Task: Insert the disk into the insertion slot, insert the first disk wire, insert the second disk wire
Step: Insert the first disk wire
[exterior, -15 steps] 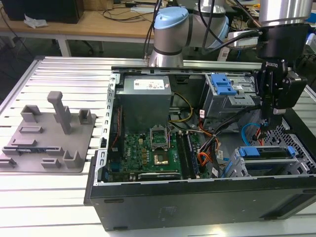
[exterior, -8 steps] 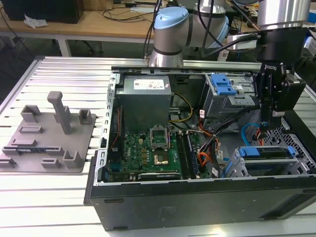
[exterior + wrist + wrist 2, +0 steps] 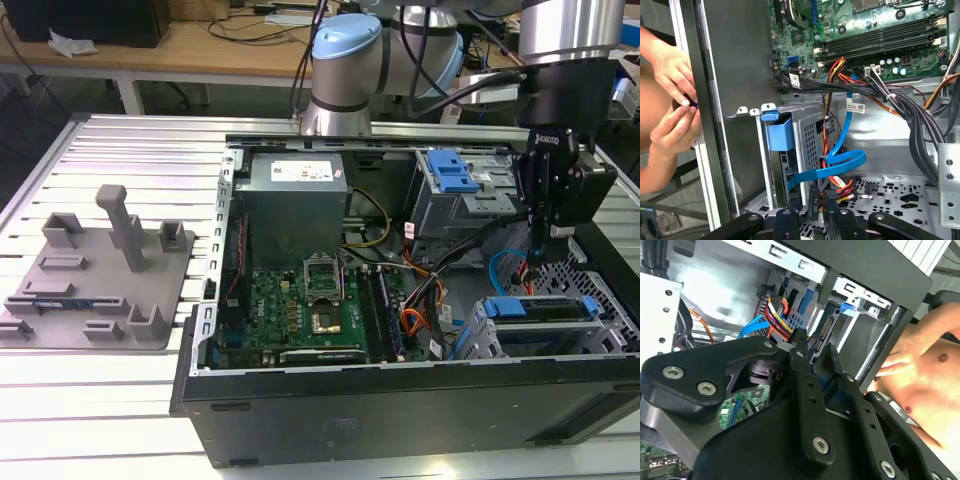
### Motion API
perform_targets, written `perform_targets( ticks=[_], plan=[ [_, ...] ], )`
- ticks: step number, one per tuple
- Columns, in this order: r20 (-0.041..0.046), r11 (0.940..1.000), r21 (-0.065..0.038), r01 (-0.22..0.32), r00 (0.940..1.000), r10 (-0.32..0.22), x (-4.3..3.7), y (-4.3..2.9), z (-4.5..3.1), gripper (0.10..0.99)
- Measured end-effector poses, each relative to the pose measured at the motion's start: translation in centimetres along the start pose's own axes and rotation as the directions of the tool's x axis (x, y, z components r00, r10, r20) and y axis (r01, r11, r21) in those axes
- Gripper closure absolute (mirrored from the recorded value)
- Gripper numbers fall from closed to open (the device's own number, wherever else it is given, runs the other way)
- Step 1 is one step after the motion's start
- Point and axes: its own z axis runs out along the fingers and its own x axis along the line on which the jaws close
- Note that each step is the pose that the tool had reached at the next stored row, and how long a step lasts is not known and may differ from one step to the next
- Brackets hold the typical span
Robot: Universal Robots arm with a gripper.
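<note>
Exterior view puts the tool (image 3: 541,258) down inside the open computer case (image 3: 400,410) at the exterior view's right. It stands in the narrow pocket between the far blue-latched bay (image 3: 450,185) and the near insertion slot (image 3: 478,338), where the disk (image 3: 540,307) already sits. In the first wrist view the tool is part open around the dark plug of the first disk wire (image 3: 840,183), just beside the slot's perforated edge. The second disk wire (image 3: 840,161) loops close by. A person's hand (image 3: 671,72) rests at the case's outer rim.
</note>
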Motion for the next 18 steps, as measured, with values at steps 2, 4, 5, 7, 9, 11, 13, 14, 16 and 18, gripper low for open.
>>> perform_targets(
  ticks=[2, 4, 5, 7, 9, 11, 13, 14, 16, 18],
  plan=[
    [-0.0095, 1.0, 0.001, 0.001, 1.0, -0.001, -0.11, 0.0, -0.06, 0.765],
    [-0.012, 1.0, 0.001, 0.001, 0.9999, -0.001, -0.14, 0.01, -0.08, 0.765],
    [-0.0124, 1.0, 0.001, 0.001, 0.9999, -0.001, -0.14, 0.01, -0.09, 0.765],
    [-0.0128, 1.0, 0.001, 0.002, 0.9999, -0.001, -0.15, 0.01, -0.08, 0.765],
    [-0.0135, 1.0, 0.001, 0.002, 0.9999, -0.002, -0.16, 0.01, -0.07, 0.765],
    [-0.0152, 1.0, 0.002, 0.002, 0.9999, -0.002, -0.21, 0.02, -0.04, 0.765],
    [-0.0194, 1.0, 0.002, 0.002, 0.9998, -0.002, -0.29, 0.03, 0.02, 0.765],
    [-0.0204, 1.0, 0.002, 0.003, 0.9998, -0.002, -0.33, 0.04, 0.05, 0.765],
    [-0.022, 1.0, 0.002, 0.003, 0.9998, -0.003, -0.42, 0.05, 0.07, 0.847],
    [-0.0237, 1.0, 0.002, 0.003, 0.9997, -0.003, -0.52, 0.07, 0.08, 0.91]
  ],
)
